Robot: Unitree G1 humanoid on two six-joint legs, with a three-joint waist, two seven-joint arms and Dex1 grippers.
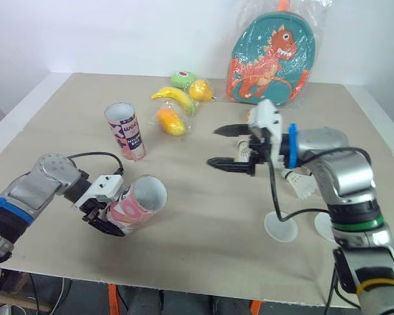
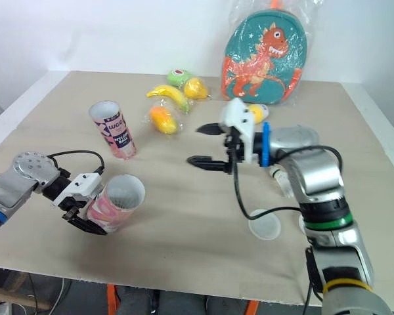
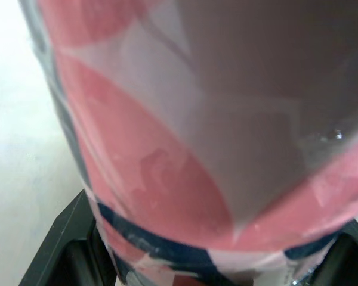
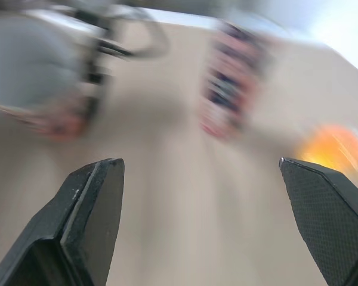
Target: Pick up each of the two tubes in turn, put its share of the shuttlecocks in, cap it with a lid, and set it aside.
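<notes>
- We find the left hand (image 1: 104, 215) clamped on a tilted tube (image 1: 143, 200).
- We find the right hand (image 1: 224, 147) spread open over the tabletop (image 1: 203, 216).
- A second tube (image 1: 125, 131) stands upright, apart from both.

Upright tube (image 1: 126, 131) behind tilted tube (image 1: 139, 203), left; lids (image 1: 280, 226), shuttlecock (image 1: 302, 185) right; fruit (image 1: 174, 97), backpack (image 1: 270, 59) rearmost.

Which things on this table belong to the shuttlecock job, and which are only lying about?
For the job: held tube in the left hand, standing tube, shuttlecocks, two clear lids.
Lying about: banana, orange fruit, green fruit, yellow fruit, dinosaur backpack.
</notes>
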